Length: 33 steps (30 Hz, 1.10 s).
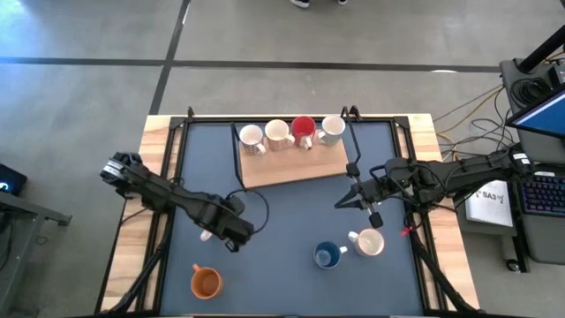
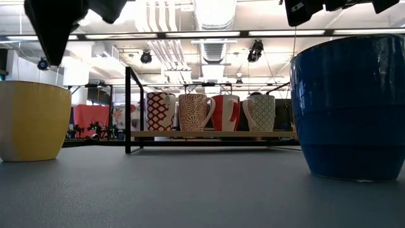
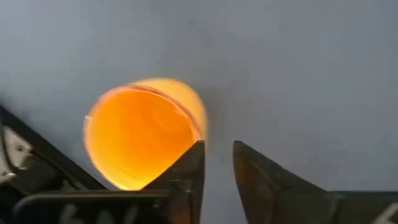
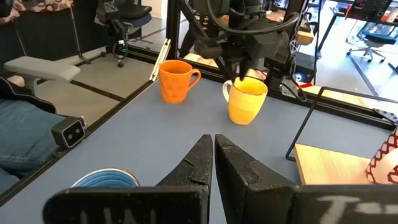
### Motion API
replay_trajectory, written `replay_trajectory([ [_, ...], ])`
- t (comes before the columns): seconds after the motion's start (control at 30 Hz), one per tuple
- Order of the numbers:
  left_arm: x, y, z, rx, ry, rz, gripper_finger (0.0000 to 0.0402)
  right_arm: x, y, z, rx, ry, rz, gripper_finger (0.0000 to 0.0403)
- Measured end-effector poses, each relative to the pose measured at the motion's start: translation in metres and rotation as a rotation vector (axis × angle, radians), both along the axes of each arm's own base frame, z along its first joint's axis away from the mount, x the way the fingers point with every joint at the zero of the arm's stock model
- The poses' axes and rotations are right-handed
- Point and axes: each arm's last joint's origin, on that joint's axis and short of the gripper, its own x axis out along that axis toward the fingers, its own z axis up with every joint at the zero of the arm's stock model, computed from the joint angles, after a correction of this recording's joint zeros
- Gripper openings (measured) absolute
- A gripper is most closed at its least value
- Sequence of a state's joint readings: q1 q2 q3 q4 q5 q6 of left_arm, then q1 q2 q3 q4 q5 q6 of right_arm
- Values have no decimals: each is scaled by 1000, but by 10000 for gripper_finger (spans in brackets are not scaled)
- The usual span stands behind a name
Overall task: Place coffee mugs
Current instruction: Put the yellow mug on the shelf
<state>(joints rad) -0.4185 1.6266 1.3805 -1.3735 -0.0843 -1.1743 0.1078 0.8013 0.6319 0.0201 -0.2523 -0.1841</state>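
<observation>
A yellow mug (image 3: pixel 134 134) stands upright on the grey table at the near left (image 1: pixel 205 236). My left gripper (image 3: pixel 217 158) points down over it, open. One fingertip is over the mug's rim, the other over bare table. In the low view the fingertips (image 2: pixel 56 60) end a little above the rim. An orange mug (image 1: pixel 206 283), a blue mug (image 1: pixel 328 256) and a white mug (image 1: pixel 368 241) stand near the front. Several mugs (image 1: pixel 291 132) stand in a row on a wooden board (image 1: pixel 291 168). My right gripper (image 4: pixel 213 146) hangs shut at mid-right (image 1: pixel 340 203).
A black metal frame (image 1: pixel 238 150) edges the board and the table's sides. A cable (image 1: pixel 260 208) loops by the left arm. Bare table lies between the board and the front mugs. A person's leg in jeans (image 4: pixel 25 134) shows beside the table.
</observation>
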Motion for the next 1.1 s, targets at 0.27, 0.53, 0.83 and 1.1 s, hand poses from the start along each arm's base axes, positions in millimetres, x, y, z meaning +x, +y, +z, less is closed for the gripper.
replay_trajectory([
  [0.27,-16,-4,-26,31,25,62,114,0,0,0,-1,1,0,9],
  [0.53,-20,-2,-47,40,33,109,93,0,0,0,14,6,-5,9],
  [0.83,-22,-1,-50,46,48,97,8,0,0,0,18,7,-6,9],
  [1.1,-18,-6,-41,32,21,-5,4,0,0,0,26,10,-8,9],
])
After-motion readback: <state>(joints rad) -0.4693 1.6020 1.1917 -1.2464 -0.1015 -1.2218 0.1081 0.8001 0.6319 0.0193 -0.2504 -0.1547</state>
